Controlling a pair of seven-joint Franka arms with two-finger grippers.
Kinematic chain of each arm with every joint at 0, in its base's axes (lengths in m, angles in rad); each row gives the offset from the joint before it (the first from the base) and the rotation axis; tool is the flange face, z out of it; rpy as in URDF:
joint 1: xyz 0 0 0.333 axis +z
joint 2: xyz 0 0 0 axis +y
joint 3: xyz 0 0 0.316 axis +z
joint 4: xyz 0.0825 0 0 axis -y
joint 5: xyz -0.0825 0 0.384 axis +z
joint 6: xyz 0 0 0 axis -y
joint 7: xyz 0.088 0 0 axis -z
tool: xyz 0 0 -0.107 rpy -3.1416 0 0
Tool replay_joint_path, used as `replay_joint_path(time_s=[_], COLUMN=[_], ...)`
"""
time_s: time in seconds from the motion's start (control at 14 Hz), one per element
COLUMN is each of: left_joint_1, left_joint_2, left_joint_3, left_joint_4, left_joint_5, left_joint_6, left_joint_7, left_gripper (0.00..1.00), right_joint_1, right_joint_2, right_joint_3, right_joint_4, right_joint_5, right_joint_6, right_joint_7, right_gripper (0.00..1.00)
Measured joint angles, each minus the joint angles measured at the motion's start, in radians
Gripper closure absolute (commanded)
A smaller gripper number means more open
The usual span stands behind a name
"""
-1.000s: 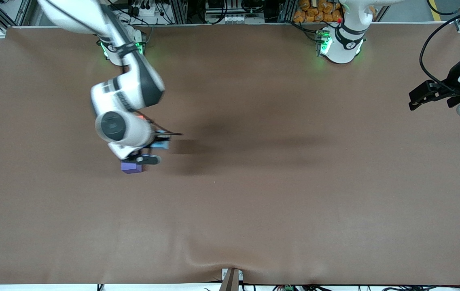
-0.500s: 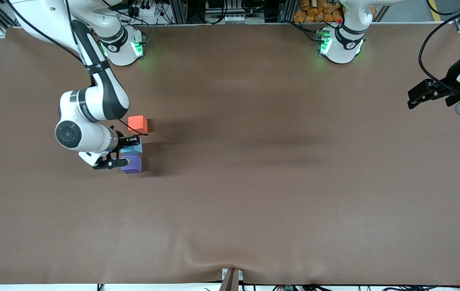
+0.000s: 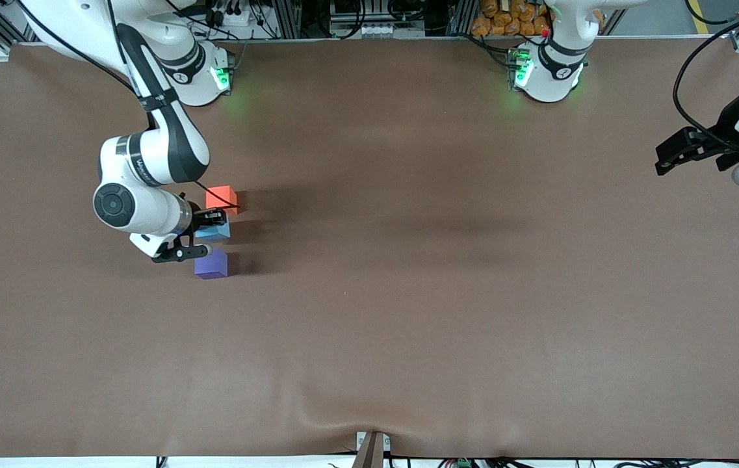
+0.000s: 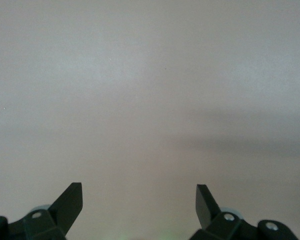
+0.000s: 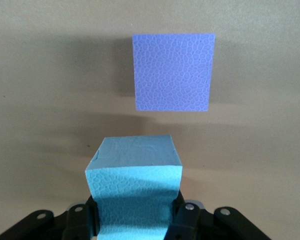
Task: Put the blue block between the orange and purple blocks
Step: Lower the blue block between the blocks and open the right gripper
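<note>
The light blue block (image 3: pixel 214 229) sits in my right gripper (image 3: pixel 204 234), between the orange block (image 3: pixel 221 196) and the purple block (image 3: pixel 211 265). The orange block is farther from the front camera and the purple block is nearer. My right gripper (image 5: pixel 135 212) is shut on the blue block (image 5: pixel 135 175), one finger on each side. The purple block (image 5: pixel 172 72) lies on the table just past it, with a gap between them. The blue block is held clear of the table. My left gripper (image 3: pixel 666 162) waits, open and empty, at the left arm's end; its wrist view (image 4: pixel 139 200) shows only bare table.
The brown table cover (image 3: pixel 408 312) has a wrinkle at its near edge (image 3: pixel 369 416). The right arm's forearm and wrist (image 3: pixel 142 188) hang over the table beside the blocks, toward the right arm's end.
The right arm swung toward its end of the table, uncovering the orange block. The blue block in its gripper moved sideways and lower. The left arm stayed still.
</note>
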Motion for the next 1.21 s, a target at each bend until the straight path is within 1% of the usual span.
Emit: replay_joint_path(time_s=[0.36,0.43,0.57,0.79,0.86,0.93,1.0,1.07,1.21], left_joint_1=[0.0,0.0,0.0,-0.002,-0.002,-0.002,-0.002,-0.003,-0.003], left_joint_2=[-0.008,-0.008,-0.005,0.002,0.002,0.003,0.003,0.004,0.006], left_joint_3=[0.008,0.008,0.008,0.007,0.007,0.007,0.007,0.007,0.007], left_joint_4=[0.001,0.001,-0.001,-0.001,-0.001,-0.001,-0.001,-0.001,-0.001], left_joint_5=[-0.002,-0.008,-0.032,-0.036,-0.036,-0.036,-0.036,-0.036,-0.036], left_joint_6=[0.0,0.001,0.003,0.004,0.004,0.004,0.005,0.006,0.009], left_joint_7=[0.0,0.0,0.0,0.001,0.001,0.001,0.001,0.001,0.001], left_gripper=[0.0,0.0,0.0,0.0,0.0,0.0,0.0,0.0,0.0], right_joint_1=[-0.013,-0.013,-0.013,-0.012,-0.012,-0.012,-0.012,-0.012,-0.012], right_joint_2=[0.005,0.011,0.031,0.069,0.078,0.086,0.095,0.099,0.099], right_joint_3=[0.0,0.001,0.003,0.003,0.003,0.003,0.003,0.003,0.003], right_joint_4=[-0.019,-0.021,-0.027,-0.031,-0.031,-0.032,-0.032,-0.032,-0.031], right_joint_5=[0.0,0.0,0.0,0.0,0.0,0.0,0.0,0.0,0.0], right_joint_6=[0.019,0.027,0.065,0.112,0.119,0.124,0.132,0.136,0.136], right_joint_7=[0.06,0.076,0.097,0.102,0.103,0.105,0.107,0.11,0.114], right_gripper=[0.73,0.71,0.7,0.7,0.63,0.45,0.18,0.0,0.0])
